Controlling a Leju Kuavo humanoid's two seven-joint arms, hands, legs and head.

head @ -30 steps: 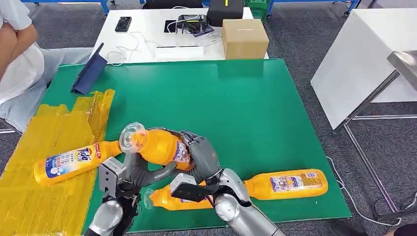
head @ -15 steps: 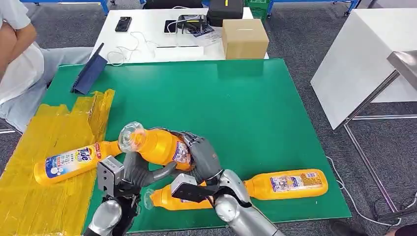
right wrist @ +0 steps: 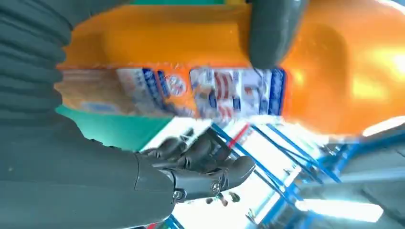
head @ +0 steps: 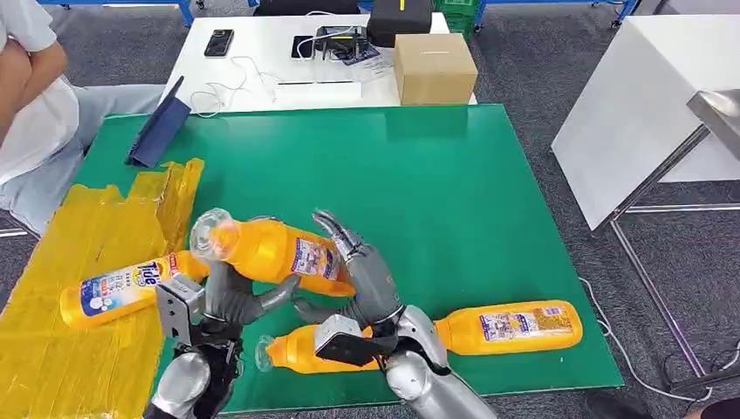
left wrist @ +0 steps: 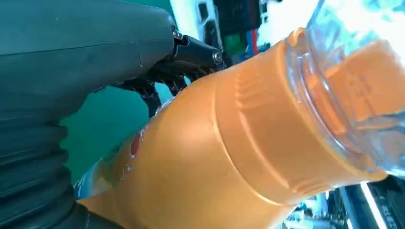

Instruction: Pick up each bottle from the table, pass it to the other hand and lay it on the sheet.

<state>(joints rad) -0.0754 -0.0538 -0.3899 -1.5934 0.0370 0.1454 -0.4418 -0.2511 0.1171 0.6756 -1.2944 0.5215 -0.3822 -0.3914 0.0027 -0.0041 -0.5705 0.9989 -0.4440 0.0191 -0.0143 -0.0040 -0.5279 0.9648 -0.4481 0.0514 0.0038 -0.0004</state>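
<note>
My left hand [head: 229,301] grips an orange bottle [head: 270,250] with a clear cap from below and holds it above the green table [head: 436,192], cap toward the yellow sheet [head: 78,349]. Up close the bottle [left wrist: 229,143] lies against my left hand [left wrist: 71,71]. My right hand [head: 362,275] stands just right of the bottle's base with its fingers spread. In the right wrist view the fingers [right wrist: 200,164] are apart from the bottle [right wrist: 200,47]. A second bottle [head: 131,286] lies on the sheet. Two more, one near [head: 301,351] and one farther right [head: 510,327], lie on the table.
A cardboard box [head: 434,68] and a blue folder [head: 159,127] stand at the table's far edge. A person [head: 30,105] sits at the far left. Behind is a white desk [head: 262,52] with phones and cables; another white table [head: 646,105] stands at the right.
The held bottle has moved left toward the sheet with my left hand. My right hand's fingers have opened and come off the bottle.
</note>
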